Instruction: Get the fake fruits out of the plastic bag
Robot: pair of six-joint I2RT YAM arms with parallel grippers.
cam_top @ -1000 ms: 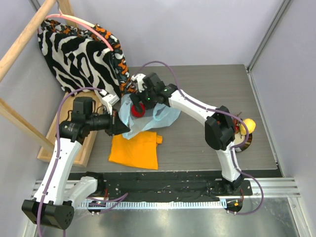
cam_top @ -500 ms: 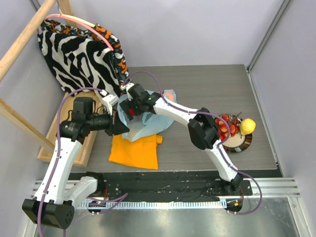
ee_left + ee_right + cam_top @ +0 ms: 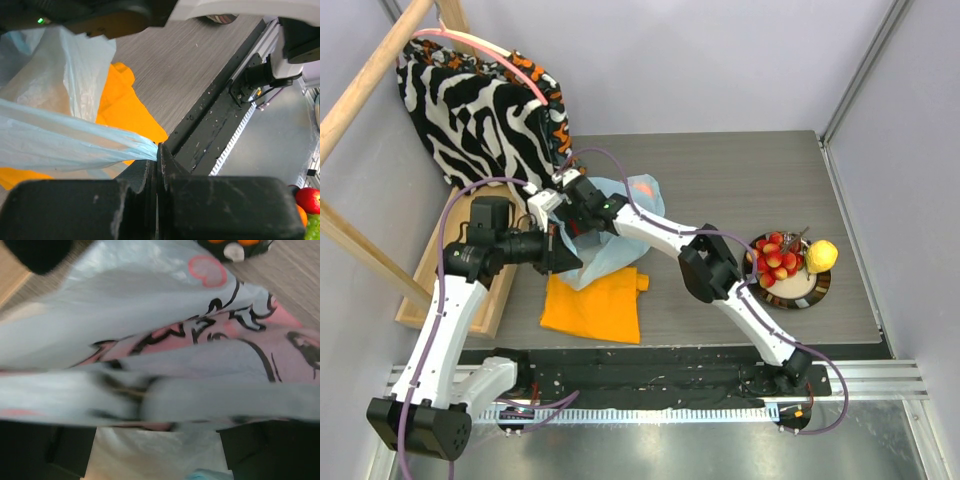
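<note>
The pale blue plastic bag (image 3: 625,230) with a pink print lies on the table behind the orange cloth. My left gripper (image 3: 566,252) is shut on the bag's left edge; the left wrist view shows the blue film (image 3: 60,145) pinched at the closed jaw tips (image 3: 158,150). My right gripper (image 3: 572,205) reaches over the bag's left end, close to the left gripper. In the right wrist view its fingers (image 3: 65,450) stand wide apart with bag film (image 3: 175,315) between them, blurred. No fruit shows in the bag. Red strawberries (image 3: 776,258) and a yellow lemon (image 3: 823,255) lie on a plate.
The plate (image 3: 810,295) stands at the right. A folded orange cloth (image 3: 595,305) lies in front of the bag. A zebra-striped cloth (image 3: 480,110) hangs on a wooden frame at the back left. A wooden board (image 3: 430,270) lies along the left edge.
My right gripper has moved left across the bag toward the left gripper. The red thing seen beside it earlier still shows. The left gripper has kept its hold.
</note>
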